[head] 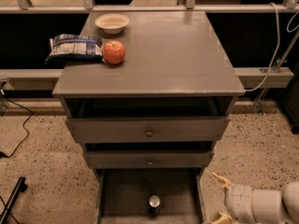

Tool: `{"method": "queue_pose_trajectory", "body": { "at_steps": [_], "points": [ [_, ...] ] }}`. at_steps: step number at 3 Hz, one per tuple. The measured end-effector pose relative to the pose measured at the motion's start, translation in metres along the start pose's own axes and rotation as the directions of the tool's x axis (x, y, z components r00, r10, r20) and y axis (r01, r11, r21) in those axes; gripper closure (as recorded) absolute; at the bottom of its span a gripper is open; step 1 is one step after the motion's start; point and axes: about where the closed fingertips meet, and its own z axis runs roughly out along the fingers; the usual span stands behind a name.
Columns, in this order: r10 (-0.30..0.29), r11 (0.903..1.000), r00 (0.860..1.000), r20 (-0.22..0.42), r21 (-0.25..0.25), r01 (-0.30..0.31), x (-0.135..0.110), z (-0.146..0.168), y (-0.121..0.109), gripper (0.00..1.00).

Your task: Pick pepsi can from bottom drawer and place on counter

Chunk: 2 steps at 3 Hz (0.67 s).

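Barely begun: the dark blue silver-topped can [154, 204] sits ungrasped in the grey bottom drawer [122, 195], white pincer [217, 198] wide open, empty, beside.

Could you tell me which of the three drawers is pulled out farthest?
The bottom drawer: the knobless tray holding the pepsi can, just left of the open gripper at lower right.

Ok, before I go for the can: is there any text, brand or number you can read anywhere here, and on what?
No text can be read anywhere.
On the snack bag on the counter: there is printing, too blurred to read.
On the pepsi can in the bottom drawer: mostly the top shows, no legible lettering.
On the pincer, open at lower right beside the drawer: no markings visible.
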Motion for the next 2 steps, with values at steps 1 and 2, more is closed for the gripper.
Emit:
{"method": "queue_pose_trajectory", "body": {
  "at_steps": [1,2],
  "points": [
    [0.003,1.0000,1.000,0.000,-0.003,-0.003,-0.001,0.000,0.001,0.00],
    [0.035,0.9993,0.999,-0.001,0.017,-0.035,0.013,0.030,-0.010,0.00]
  ]
}}
